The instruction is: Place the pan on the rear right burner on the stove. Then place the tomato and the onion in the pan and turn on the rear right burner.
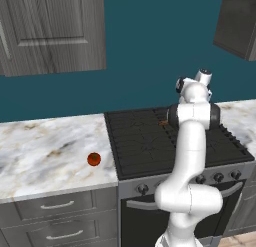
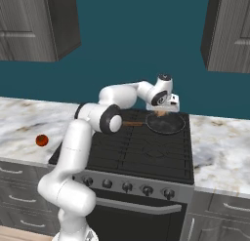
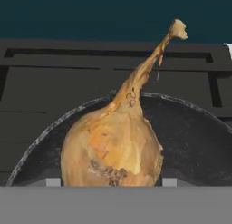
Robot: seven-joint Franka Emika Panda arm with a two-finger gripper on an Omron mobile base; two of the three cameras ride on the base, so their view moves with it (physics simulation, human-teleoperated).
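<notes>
In the right base view the pan sits on the rear right burner of the stove, its wooden handle pointing left toward the arm's elbow, and the gripper hangs just above the pan's bowl. The left base view hides the pan behind the arm; only a brown bit of handle shows past it. That view gives the clearest sight of the tomato, lying on the marble counter left of the stove, near the front edge; it also shows in the right base view. The hand view brings the onion up close between the fingers, stalk pointing up, with the pan's rim curving behind and below it. The gripper is clamped on the onion.
</notes>
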